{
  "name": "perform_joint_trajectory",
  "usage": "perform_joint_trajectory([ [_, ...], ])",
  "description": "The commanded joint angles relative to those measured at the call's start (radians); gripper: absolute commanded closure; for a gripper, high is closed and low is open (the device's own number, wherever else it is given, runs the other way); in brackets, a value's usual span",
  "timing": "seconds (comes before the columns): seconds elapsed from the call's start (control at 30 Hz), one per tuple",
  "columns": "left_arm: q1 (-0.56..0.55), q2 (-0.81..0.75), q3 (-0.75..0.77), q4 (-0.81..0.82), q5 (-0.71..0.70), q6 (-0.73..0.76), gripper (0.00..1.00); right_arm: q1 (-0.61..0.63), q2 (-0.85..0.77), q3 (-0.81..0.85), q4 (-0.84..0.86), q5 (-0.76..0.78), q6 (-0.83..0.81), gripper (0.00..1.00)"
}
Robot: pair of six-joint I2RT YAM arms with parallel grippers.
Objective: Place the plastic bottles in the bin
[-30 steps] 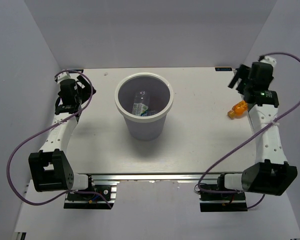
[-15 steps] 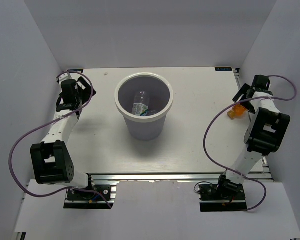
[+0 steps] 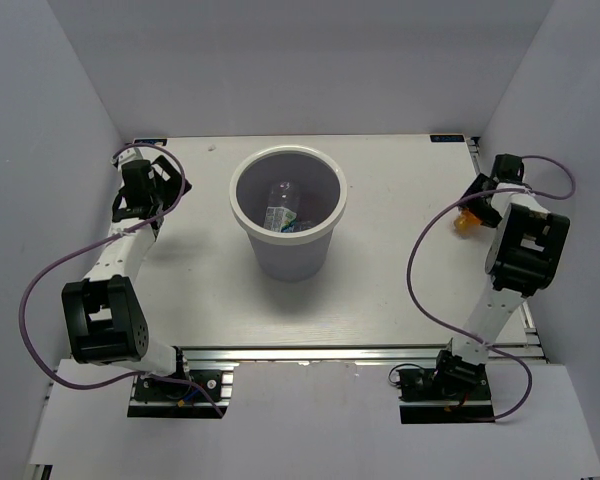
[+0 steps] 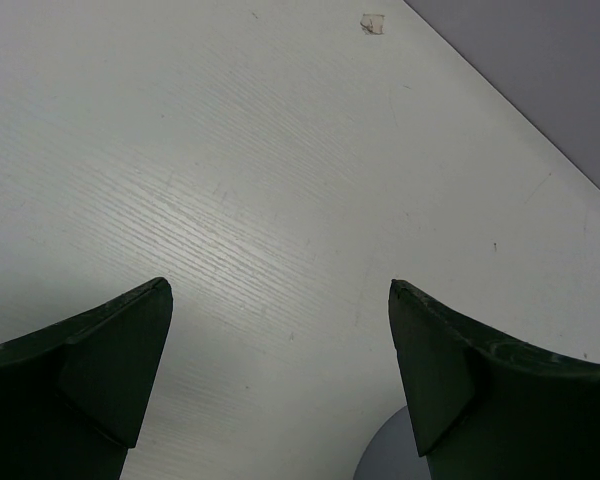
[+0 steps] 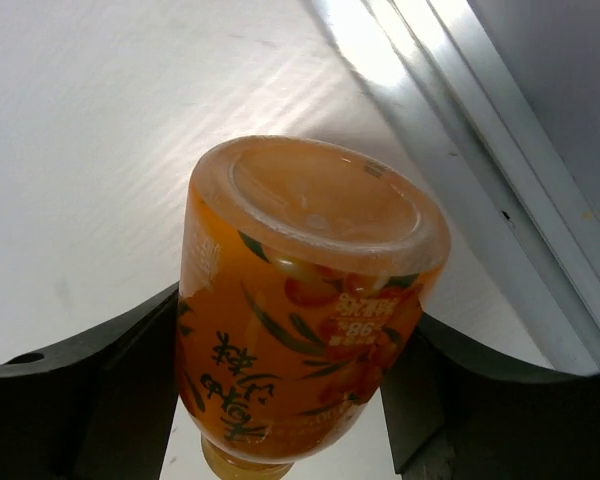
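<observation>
An orange bottle [image 5: 300, 310] lies on the table by the right edge, its base toward the right wrist camera. My right gripper [image 5: 295, 315] is shut on it, one dark finger pressed against each side of the body. From above, the orange bottle [image 3: 466, 222] pokes out just below the right gripper [image 3: 477, 203]. The white bin [image 3: 236, 205] stands at the table's middle back, and inside it lie a clear bottle [image 3: 279, 205] and one with blue on it [image 3: 298, 226]. At the far left, my left gripper [image 4: 280, 290] hangs open over bare table, shown from above as the left gripper [image 3: 148, 166].
The table's metal edge rail [image 5: 450, 130] runs close past the orange bottle on the right, with the enclosure wall beyond it. A purple cable [image 3: 430, 250] loops from the right arm over the table. A small mark [image 4: 372, 22] sits on the table ahead of the left gripper.
The right arm swung in from the far right corner and folded down onto the orange bottle, and its jaws closed from wide open onto it. The left arm shifted slightly and stayed open.
</observation>
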Motion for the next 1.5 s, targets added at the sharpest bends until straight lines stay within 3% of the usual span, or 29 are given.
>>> perform_joint_trajectory([
  [0.0,0.010,-0.030,0.005,0.013,0.006,0.004,0.02,0.086,-0.208,0.050,0.057,-0.088,-0.123,0.72],
  [0.17,0.012,-0.049,0.000,0.011,0.011,-0.002,0.02,0.290,-0.371,0.188,0.052,-0.249,-0.282,0.75],
  [0.23,0.012,-0.063,-0.002,0.008,0.009,-0.004,0.02,0.437,-0.421,0.223,0.061,-0.292,-0.329,0.72],
  [0.5,0.013,-0.101,-0.017,-0.001,0.009,-0.004,0.02,0.838,-0.368,0.395,-0.032,-0.455,-0.427,0.59],
  [0.53,0.013,-0.104,-0.018,-0.001,0.011,-0.002,0.02,0.867,-0.350,0.418,-0.060,-0.457,-0.467,0.54],
  [0.57,0.013,-0.107,-0.020,-0.002,0.011,-0.004,0.02,0.895,-0.333,0.446,-0.092,-0.454,-0.490,0.34],
  [0.63,0.013,-0.113,-0.020,-0.005,0.012,-0.004,0.02,0.946,-0.284,0.527,-0.164,-0.416,-0.504,0.11],
  [0.8,0.015,-0.132,-0.018,-0.010,0.008,-0.001,0.02,0.949,-0.288,0.581,-0.172,-0.310,-0.458,0.11],
  [0.97,0.013,-0.150,-0.012,-0.013,-0.008,0.005,0.02,0.909,-0.383,0.492,-0.089,-0.225,-0.399,0.11],
  [1.07,0.013,-0.155,-0.005,-0.028,-0.025,0.011,0.02,0.802,-0.464,0.402,-0.065,-0.188,-0.328,0.11],
  [1.17,0.015,-0.162,-0.006,-0.035,-0.055,0.027,0.02,0.612,-0.573,0.281,-0.008,-0.237,-0.196,0.11],
  [1.23,0.018,-0.167,-0.006,-0.044,-0.078,0.033,0.02,0.510,-0.681,0.117,0.029,-0.112,-0.139,0.11],
  [1.27,0.019,-0.168,-0.002,-0.050,-0.095,0.038,0.02,0.498,-0.764,-0.014,0.063,0.074,-0.139,0.11],
  [1.3,0.019,-0.170,-0.002,-0.054,-0.095,0.038,0.02,0.499,-0.806,-0.079,0.063,0.161,-0.139,0.11],
  [1.4,0.019,-0.176,-0.012,-0.032,-0.104,0.044,0.02,0.499,-0.964,-0.326,0.123,0.403,-0.087,0.11],
  [1.47,0.021,-0.178,-0.015,-0.019,-0.100,0.051,0.02,0.499,-1.026,-0.420,0.158,0.471,-0.032,0.11],
])
